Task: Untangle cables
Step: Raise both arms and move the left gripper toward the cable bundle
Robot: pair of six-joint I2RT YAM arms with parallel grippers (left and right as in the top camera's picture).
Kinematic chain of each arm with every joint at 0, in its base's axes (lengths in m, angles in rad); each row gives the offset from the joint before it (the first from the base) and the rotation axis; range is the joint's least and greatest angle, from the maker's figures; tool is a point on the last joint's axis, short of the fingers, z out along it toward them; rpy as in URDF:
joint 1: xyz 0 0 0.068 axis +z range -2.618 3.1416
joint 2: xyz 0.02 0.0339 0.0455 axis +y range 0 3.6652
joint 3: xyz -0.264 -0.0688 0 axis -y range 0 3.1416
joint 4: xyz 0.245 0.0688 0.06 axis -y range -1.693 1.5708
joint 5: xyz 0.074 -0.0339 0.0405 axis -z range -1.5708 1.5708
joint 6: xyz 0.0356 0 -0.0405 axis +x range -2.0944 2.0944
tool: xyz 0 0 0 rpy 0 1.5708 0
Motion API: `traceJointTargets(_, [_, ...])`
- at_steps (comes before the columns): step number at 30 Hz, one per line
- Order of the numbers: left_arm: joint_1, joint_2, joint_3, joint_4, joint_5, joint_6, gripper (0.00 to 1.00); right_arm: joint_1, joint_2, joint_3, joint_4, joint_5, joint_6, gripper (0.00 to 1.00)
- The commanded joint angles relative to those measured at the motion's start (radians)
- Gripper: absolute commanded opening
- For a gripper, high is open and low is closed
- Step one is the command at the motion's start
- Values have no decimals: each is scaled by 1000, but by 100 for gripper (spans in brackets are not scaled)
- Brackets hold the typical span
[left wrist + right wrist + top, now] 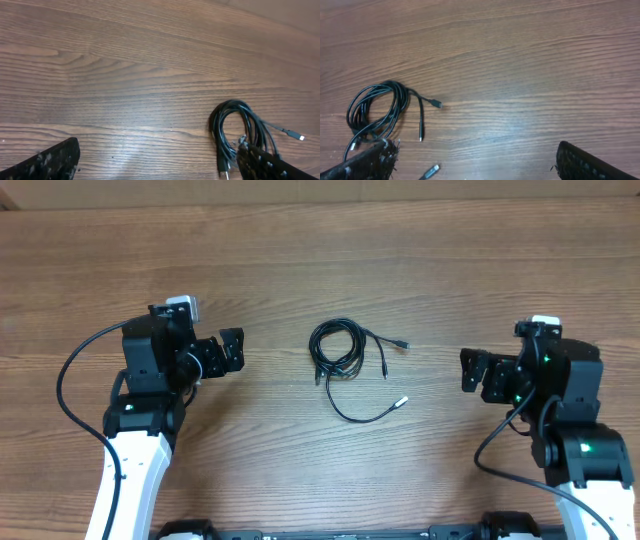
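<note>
The cables (338,350) lie as a small tangled coil of thin black cords in the middle of the wooden table, with loose plug ends trailing right and a silver-tipped end (400,403) toward the front. My left gripper (232,350) is open and empty, left of the coil. My right gripper (470,370) is open and empty, right of it. The coil shows at the lower right of the left wrist view (235,127) and at the left of the right wrist view (375,112). Neither gripper touches the cables.
The wooden table (320,260) spreads around the coil. Thick black arm cables (490,445) loop beside the left arm (70,380) and the right arm.
</note>
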Motion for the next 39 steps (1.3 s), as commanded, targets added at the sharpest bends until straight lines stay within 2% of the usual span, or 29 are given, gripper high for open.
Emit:
traceJointTargets(1, [8, -1, 24, 1, 20, -24, 100, -3, 28, 21, 16, -6, 4, 100])
traceJointTargets(11, [4, 2, 24, 5, 17, -18, 100, -3, 29, 21, 0, -51, 8, 100])
traceJointTargets(15, [-24, 3, 49, -31, -29, -9, 96, -3, 29, 22, -11, -50, 8, 100])
traceJointTargets(18, [-64, 15, 95, -60, -80, 13, 98, -3, 29, 22, -23, -46, 8, 100])
traceJointTargets(25, [-153, 177, 311, -209, -188, 48, 100, -3, 29, 22, -22, -47, 7, 100])
traceJointTargets(34, [-179, 387, 413, -239, -154, 48, 100, -3, 29, 22, -23, -47, 7, 100])
traceJointTargets(39, [-190, 484, 520, -338, -159, 97, 100, -3, 29, 22, -19, -47, 8, 100])
